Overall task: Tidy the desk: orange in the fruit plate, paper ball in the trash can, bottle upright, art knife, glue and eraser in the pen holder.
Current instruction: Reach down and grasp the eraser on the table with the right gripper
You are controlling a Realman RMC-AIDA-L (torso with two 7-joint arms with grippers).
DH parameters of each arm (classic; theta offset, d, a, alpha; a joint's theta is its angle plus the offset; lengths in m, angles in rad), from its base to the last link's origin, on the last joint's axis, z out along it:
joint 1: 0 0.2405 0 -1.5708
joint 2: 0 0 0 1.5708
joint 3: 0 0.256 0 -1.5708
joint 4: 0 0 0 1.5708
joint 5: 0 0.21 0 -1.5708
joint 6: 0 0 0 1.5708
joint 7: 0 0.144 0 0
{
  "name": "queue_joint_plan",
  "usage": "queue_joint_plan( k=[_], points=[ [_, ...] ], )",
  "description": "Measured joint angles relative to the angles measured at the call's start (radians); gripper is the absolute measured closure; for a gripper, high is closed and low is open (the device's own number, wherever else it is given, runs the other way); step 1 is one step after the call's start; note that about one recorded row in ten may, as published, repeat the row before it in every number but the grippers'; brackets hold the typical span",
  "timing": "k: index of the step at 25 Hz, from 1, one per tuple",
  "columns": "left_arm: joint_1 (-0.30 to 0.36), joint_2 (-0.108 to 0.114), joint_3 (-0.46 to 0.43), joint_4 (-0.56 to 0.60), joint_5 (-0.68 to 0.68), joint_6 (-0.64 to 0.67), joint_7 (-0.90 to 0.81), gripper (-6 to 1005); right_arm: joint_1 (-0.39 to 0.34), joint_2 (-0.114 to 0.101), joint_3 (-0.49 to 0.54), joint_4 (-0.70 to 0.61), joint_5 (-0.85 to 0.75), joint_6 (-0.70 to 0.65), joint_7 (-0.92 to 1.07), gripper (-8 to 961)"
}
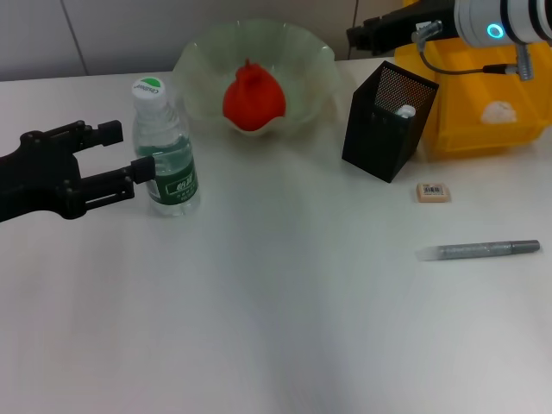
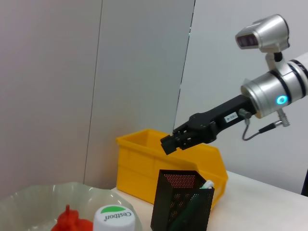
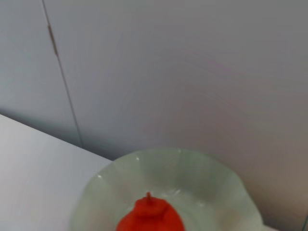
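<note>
The bottle (image 1: pixel 166 155) stands upright at the left. My left gripper (image 1: pixel 131 152) is open right beside it, and its nearer finger (image 1: pixel 142 171) overlaps the label. The orange (image 1: pixel 253 98) lies in the fruit plate (image 1: pixel 197 62). The paper ball (image 1: pixel 498 110) sits in the trash can (image 1: pixel 483 138). A white-capped item (image 1: pixel 405 110) shows inside the pen holder (image 1: pixel 384 129). The eraser (image 1: pixel 433 191) and the grey art knife (image 1: pixel 483 250) lie on the table to the right. My right gripper (image 1: pixel 355 36) hangs partly open and empty above and behind the pen holder.
The white table (image 1: pixel 276 328) stretches bare toward the front. The trash can stands directly right of the pen holder, and the fruit plate sits between the bottle and the holder. A grey wall (image 2: pixel 96 72) closes off the back.
</note>
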Motion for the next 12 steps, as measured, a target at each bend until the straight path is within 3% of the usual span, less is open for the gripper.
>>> queue_joint_plan(
  k=[12],
  points=[
    [0.002,-0.001,-0.015,-0.005,-0.004,0.013,0.024,260,-0.023,-0.003,0.035,-0.144,-0.007,-0.209,0.128,722]
  ],
)
